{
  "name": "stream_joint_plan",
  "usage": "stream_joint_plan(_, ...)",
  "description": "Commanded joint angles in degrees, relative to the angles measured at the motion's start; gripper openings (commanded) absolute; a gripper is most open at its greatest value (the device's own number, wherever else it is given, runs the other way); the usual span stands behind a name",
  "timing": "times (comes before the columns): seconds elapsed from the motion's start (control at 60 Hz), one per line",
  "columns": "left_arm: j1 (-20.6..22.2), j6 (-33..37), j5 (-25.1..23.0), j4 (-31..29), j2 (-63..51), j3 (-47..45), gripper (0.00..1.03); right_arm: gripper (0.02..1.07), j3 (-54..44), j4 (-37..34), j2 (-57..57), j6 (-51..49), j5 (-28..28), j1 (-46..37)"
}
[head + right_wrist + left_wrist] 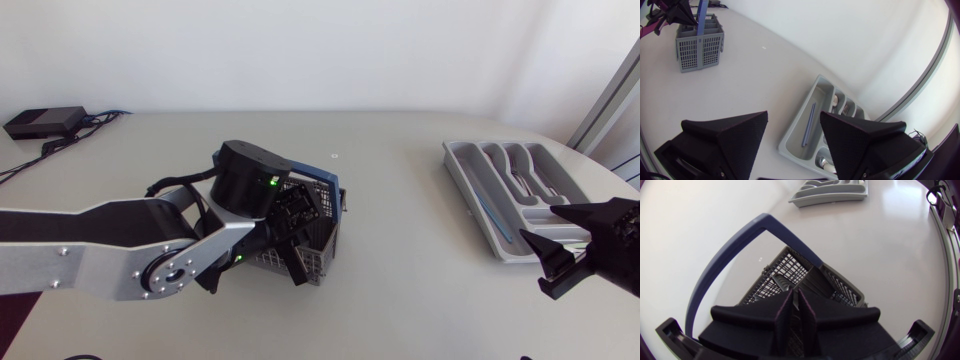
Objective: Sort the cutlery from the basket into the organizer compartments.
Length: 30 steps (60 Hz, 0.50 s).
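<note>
The grey mesh cutlery basket (pixel 322 212) with its blue handle (pixel 740 245) stands mid-table. My left gripper (pixel 300 240) reaches down into it from above. In the left wrist view its fingers (pixel 795 307) stand almost together over the mesh (pixel 775 277), shut. Whether anything thin is pinched between them I cannot tell. The grey organizer (pixel 470 190) lies at the right and holds a blue-handled utensil (pixel 809 125) and some metal cutlery (pixel 836 102). My right gripper (pixel 555 235) hovers open and empty near the organizer's front end (pixel 790 142).
A black box (pixel 45 122) with cables sits at the back left corner. A small white mark (pixel 335 155) lies on the table behind the basket. Bare tabletop stretches between the basket (pixel 700 47) and the organizer (pixel 830 192).
</note>
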<state>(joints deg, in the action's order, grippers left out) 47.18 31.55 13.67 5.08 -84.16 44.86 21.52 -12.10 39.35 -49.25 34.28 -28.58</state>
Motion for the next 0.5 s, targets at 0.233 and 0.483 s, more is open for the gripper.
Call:
stream_joint_plan(0.233,0.9,1.32,0.92,0.72,-0.57,-2.32,0.03,0.78,-1.65,-0.82,-0.86,0.91,-0.36,0.28)
stream_joint_plan(0.483,1.6,1.58,1.53,0.46,4.88,-4.7,0.03,0.78,-1.48,-2.14,-2.26,0.91,-0.53,0.72)
